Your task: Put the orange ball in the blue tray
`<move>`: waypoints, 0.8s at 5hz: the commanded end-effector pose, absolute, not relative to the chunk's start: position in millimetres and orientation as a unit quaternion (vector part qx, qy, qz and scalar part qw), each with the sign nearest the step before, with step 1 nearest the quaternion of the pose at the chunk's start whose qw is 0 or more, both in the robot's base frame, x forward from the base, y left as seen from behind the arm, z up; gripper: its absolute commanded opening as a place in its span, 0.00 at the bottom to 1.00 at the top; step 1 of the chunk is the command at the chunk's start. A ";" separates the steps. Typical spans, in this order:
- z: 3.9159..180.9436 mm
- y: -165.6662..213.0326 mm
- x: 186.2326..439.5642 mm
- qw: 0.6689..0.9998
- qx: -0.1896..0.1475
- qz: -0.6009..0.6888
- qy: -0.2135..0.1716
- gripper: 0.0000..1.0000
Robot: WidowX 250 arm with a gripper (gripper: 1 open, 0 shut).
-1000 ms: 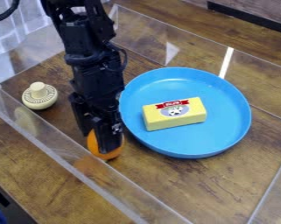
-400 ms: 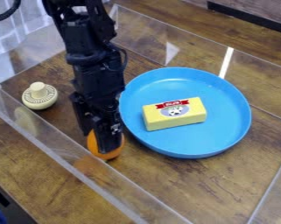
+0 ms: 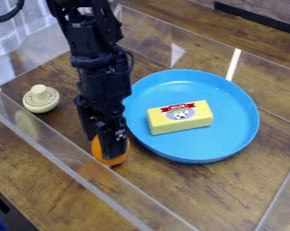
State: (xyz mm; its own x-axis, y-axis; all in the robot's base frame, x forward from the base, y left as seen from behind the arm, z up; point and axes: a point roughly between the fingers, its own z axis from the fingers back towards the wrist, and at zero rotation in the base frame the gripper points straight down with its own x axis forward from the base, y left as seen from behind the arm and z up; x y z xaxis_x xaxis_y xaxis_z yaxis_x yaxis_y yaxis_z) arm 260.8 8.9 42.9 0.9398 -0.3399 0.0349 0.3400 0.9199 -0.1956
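The orange ball [image 3: 107, 152] rests on the wooden table just left of the blue tray [image 3: 231, 135]. My gripper [image 3: 106, 137] points almost straight down over it, its black fingers shut on the ball's upper part, so only the lower half of the orange sphere shows. The tray is a wide round blue dish to the right, its rim a short way from the ball.
A yellow rectangular block [image 3: 181, 117] lies inside the tray near its middle. A cream ridged round object [image 3: 40, 98] with a knob top sits on the table to the left. Clear plastic walls [image 3: 172, 41] run around the work area.
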 end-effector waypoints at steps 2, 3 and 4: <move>53.2 5.1 271.0 0.977 -0.094 -0.192 -0.021 0.00; 53.2 4.6 271.5 0.976 -0.094 -0.196 -0.022 0.00; 53.3 4.1 271.9 0.975 -0.095 -0.200 -0.022 0.00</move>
State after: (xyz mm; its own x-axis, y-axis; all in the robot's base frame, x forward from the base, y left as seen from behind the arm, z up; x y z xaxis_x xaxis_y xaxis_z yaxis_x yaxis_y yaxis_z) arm 262.1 9.0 42.9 0.9305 -0.3641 0.0402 0.3647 0.9105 -0.1948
